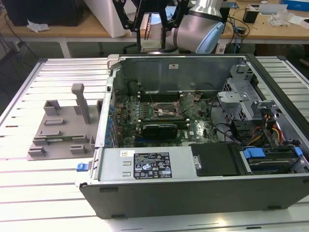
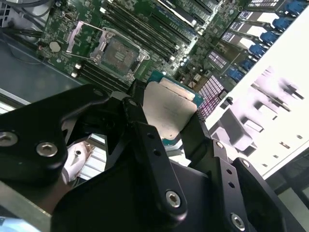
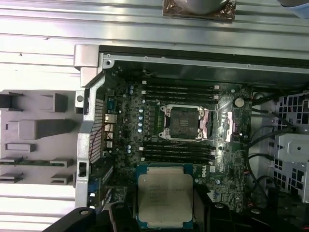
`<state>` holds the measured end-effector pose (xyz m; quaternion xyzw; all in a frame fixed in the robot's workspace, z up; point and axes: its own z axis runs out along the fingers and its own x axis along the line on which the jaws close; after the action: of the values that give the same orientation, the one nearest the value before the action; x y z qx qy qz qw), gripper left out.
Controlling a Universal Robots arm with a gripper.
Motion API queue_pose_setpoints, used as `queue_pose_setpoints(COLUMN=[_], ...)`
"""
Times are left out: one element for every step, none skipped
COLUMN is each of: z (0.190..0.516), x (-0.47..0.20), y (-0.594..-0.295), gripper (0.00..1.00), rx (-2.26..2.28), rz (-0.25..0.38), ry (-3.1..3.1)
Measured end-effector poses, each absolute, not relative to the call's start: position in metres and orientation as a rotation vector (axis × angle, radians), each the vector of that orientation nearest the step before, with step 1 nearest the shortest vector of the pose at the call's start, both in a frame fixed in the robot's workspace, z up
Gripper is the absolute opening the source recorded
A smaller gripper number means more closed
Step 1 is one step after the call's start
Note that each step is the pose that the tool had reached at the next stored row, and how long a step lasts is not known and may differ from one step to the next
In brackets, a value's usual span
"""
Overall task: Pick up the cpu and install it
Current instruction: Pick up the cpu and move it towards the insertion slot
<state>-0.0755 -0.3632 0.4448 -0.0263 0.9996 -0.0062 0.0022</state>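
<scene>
My gripper [image 1: 151, 34] hangs above the back wall of the open computer case [image 1: 193, 186] and is shut on the cpu [image 1: 151, 46]. In both wrist views the cpu [image 2: 170, 107] [image 3: 165, 197] is a flat silvery square with a green rim, pinched at two opposite edges by black fingers [image 2: 140, 130] [image 3: 216, 212]. Below it on the green motherboard lies the black square socket [image 3: 182, 122] [image 2: 117, 54] [image 1: 165, 110]. Its metal bracket [image 3: 216, 125] is swung aside. The cpu is well above the board and off to one side of the socket.
A grey plastic fixture plate [image 1: 60, 133] [image 3: 34, 130] with upright posts lies on the slatted table at the exterior view's left. Inside the case are memory slots [image 3: 178, 152], a dark card [image 1: 155, 129], a drive cage [image 1: 236, 92] and cables [image 1: 270, 133].
</scene>
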Motion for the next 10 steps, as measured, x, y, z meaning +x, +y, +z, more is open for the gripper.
queue_pose_setpoints(z=[0.445, 0.445, 0.445, 0.445, 0.445, 0.445, 0.445, 0.445, 0.445, 0.445], x=[-0.074, -0.072, -0.07, -0.068, -0.066, -0.065, -0.063, -0.061, -0.06, -0.059], y=[-0.363, -0.363, -0.363, -0.363, -0.363, -0.363, -0.363, -0.363, -0.363, -0.363], gripper=[0.54, 0.54, 0.54, 0.54, 0.54, 0.54, 0.54, 0.54, 0.54, 0.54], rx=[-0.082, -0.082, -0.082, -0.082, -0.083, -0.083, -0.082, -0.082, -0.083, -0.083], rz=[-0.019, -0.02, -0.02, -0.019, -0.019, -0.019, -0.02, -0.019, -0.02, -0.019], ry=[3.136, 3.136, 3.136, 3.136, 3.136, 3.136, 3.136, 3.136, 3.136, 3.136])
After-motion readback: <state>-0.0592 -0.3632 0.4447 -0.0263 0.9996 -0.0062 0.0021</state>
